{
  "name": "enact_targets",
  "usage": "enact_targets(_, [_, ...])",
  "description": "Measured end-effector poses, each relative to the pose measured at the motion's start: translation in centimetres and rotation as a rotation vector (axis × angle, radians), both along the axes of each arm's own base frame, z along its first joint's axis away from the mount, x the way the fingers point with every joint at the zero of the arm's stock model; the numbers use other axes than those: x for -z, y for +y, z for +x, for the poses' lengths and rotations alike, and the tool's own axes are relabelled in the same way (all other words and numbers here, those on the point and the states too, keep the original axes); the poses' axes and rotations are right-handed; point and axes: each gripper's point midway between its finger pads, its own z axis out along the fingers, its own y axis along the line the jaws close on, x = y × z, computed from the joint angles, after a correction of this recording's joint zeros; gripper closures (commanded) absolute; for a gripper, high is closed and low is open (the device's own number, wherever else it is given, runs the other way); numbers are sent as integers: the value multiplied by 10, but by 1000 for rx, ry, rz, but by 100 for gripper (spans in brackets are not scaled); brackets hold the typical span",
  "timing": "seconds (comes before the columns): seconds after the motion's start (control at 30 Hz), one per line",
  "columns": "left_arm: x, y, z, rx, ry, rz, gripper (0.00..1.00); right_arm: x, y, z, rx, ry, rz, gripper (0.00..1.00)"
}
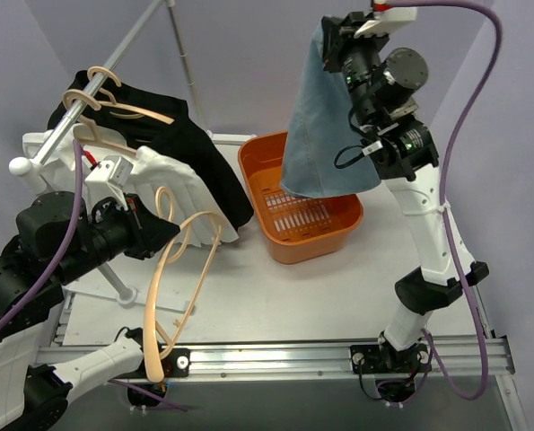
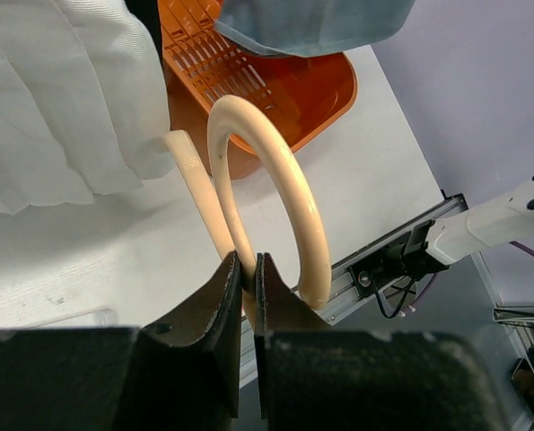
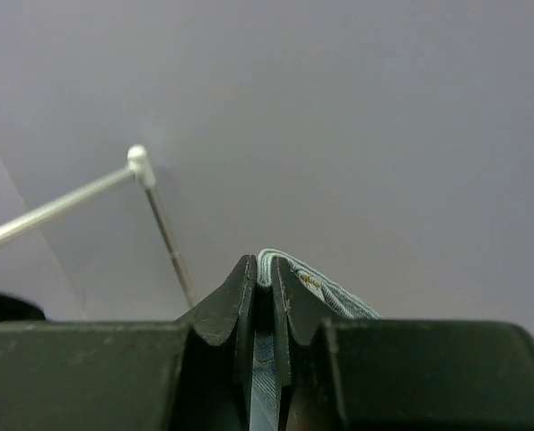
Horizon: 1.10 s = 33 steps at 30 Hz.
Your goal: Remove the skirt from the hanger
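Note:
The blue denim skirt (image 1: pixel 320 126) hangs free in the air over the orange basket (image 1: pixel 313 241), its hem just above the basket's inside. My right gripper (image 1: pixel 337 38) is raised high and shut on the skirt's top edge; in the right wrist view the folded denim (image 3: pixel 325 289) sits pinched in the gripper (image 3: pixel 265 269). The cream hanger (image 1: pixel 181 269) is bare and dangles at the front left. My left gripper (image 2: pixel 246 269) is shut on its thin stem below the hook loop (image 2: pixel 289 180). The skirt's hem (image 2: pixel 311 22) shows at the top of the left wrist view.
A metal rack bar (image 1: pixel 114 76) at the back left carries more cream hangers with a black garment (image 1: pixel 195 144) and a white one (image 1: pixel 172 180). The white garment (image 2: pixel 60 108) hangs close to my left gripper. An aluminium rail (image 1: pixel 275 355) runs along the near edge.

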Motion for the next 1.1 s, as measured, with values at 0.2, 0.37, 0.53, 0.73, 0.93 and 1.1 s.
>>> enact_targets(0.2, [5,-2,2,2,10,5,98,97,42,25,-101,224,-104,100])
enact_targets(0.37, [12,-4,4,6,26,15,98,144,66,13,-170,326,-153,100])
enact_targets(0.53, [14,-5,4,9,30,17,98,174,54,-14,-187,390,-163,100])
enact_targets(0.73, [13,-10,0,41,39,5,98,217,12,-8,-107,534,-120,70])
enact_targets(0.93, [10,-15,-10,81,54,-33,98,303,-11,31,-46,838,-141,12])
enact_targets(1.1, [8,-19,-23,125,74,-80,98,367,-5,19,-73,1065,-191,5])
